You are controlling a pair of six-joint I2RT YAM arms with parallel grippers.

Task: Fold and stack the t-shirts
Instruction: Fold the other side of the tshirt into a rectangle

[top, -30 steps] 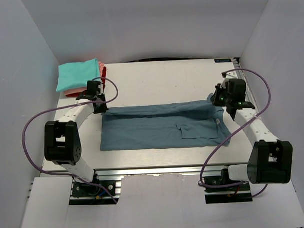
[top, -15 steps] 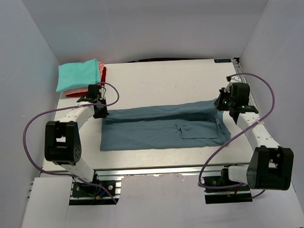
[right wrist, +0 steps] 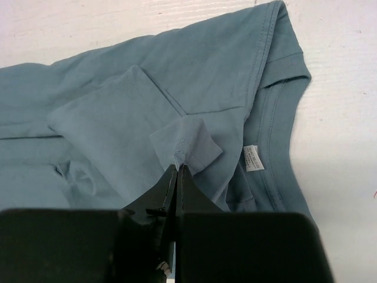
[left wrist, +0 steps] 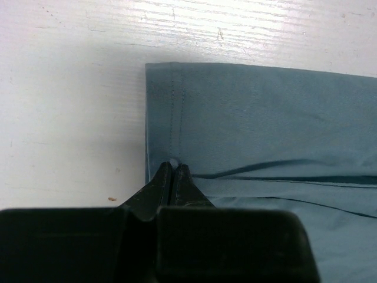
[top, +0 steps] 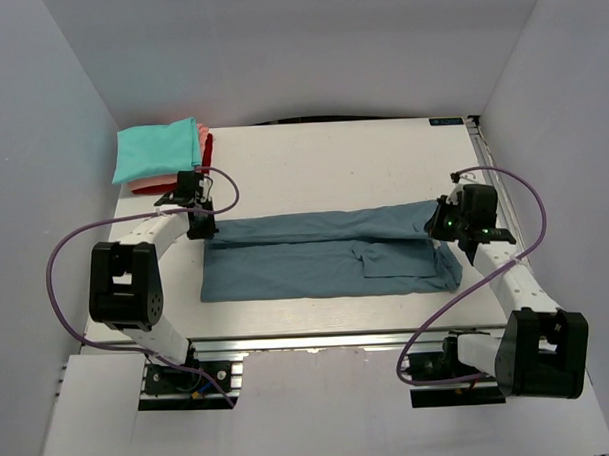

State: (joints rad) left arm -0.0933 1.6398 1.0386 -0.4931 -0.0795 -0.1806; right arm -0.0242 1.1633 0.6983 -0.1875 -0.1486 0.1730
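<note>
A slate-blue t-shirt (top: pixel 325 252) lies stretched across the table's middle, its far long edge lifted and doubled over toward me. My left gripper (top: pixel 202 228) is shut on the hem corner (left wrist: pixel 171 162) at the shirt's left end. My right gripper (top: pixel 443 226) is shut on a pinched fold of cloth (right wrist: pixel 184 144) at the right end, beside the collar and its white neck tag (right wrist: pixel 253 158). A stack of folded t-shirts, teal (top: pixel 157 149) on top with salmon-pink (top: pixel 203 134) and red (top: pixel 209 148) edges showing, sits at the far left corner.
White walls close in on the left, back and right of the table (top: pixel 342 157). Purple cables (top: pixel 60 247) loop from both arms. The right arm's base (top: pixel 426 367) and the left arm's base (top: pixel 217 376) stand at the near edge.
Both grippers have drawn the shirt's far edge toward me. The right gripper moved nearer; the left shifted a little. The fold now lies flatter over the shirt.
</note>
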